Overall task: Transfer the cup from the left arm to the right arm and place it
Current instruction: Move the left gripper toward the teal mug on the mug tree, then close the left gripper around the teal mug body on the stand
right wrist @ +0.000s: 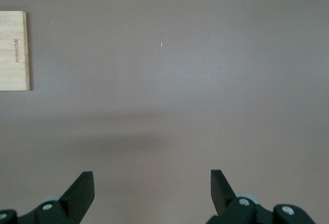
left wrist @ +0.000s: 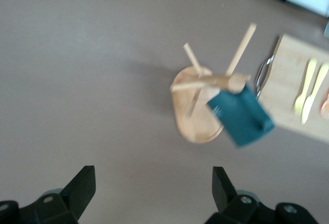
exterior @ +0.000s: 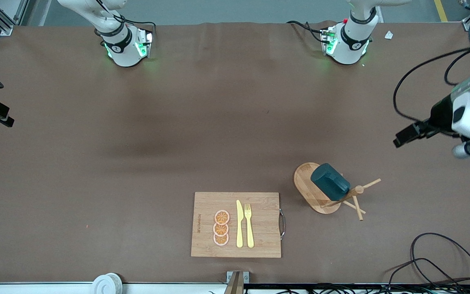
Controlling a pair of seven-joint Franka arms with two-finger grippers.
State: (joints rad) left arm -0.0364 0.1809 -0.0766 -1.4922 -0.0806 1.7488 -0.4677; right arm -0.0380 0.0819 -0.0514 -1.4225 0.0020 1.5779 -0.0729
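Note:
The dark teal cup (exterior: pixel 329 181) hangs tilted on a peg of a wooden mug stand (exterior: pixel 306 183), toward the left arm's end of the table. Its inside is hidden. In the left wrist view the cup (left wrist: pixel 240 115) hangs to the right of the stand's oval base (left wrist: pixel 193 126). My left gripper (exterior: pixel 400 141) is open and empty, up in the air over bare table at the left arm's end, apart from the stand; it also shows in the left wrist view (left wrist: pixel 153 188). My right gripper (exterior: pixel 4 118) is open and empty over bare table at the right arm's end, and shows in the right wrist view (right wrist: pixel 152 188).
A bamboo cutting board (exterior: pixel 263 241) lies near the front edge, beside the stand, with three orange slices (exterior: pixel 221 228), a yellow knife (exterior: pixel 239 224) and a fork (exterior: pixel 249 224) on it. A white roll (exterior: pixel 106 283) sits at the front edge. Cables (exterior: pixel 435 261) lie at the front corner.

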